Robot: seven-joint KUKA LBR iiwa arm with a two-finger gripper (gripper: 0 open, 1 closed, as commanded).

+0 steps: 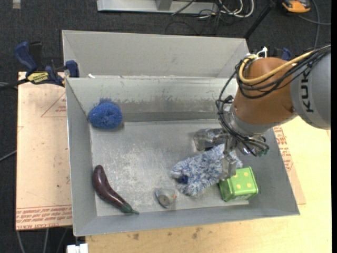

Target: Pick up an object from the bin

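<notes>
Bin (pixel 142 141), front right: gripper (pixel 230 165) low over cloth (pixel 197 173) and die (pixel 239 184).
We see it where the fluffy blue-and-white cloth meets the green die; spread or pressed together, we cannot tell. We recommend closing on the cloth's bunched middle, clear of the die.

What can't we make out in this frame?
Camera view:
The small grey thing by the front wall: too small to identify.
The blue-white fuzzy cloth: upper right edge covered by the gripper.
The bin floor at back right: hidden under the orange wrist cover.
Whether the gripper touches cloth or green die: cannot tell.
</notes>
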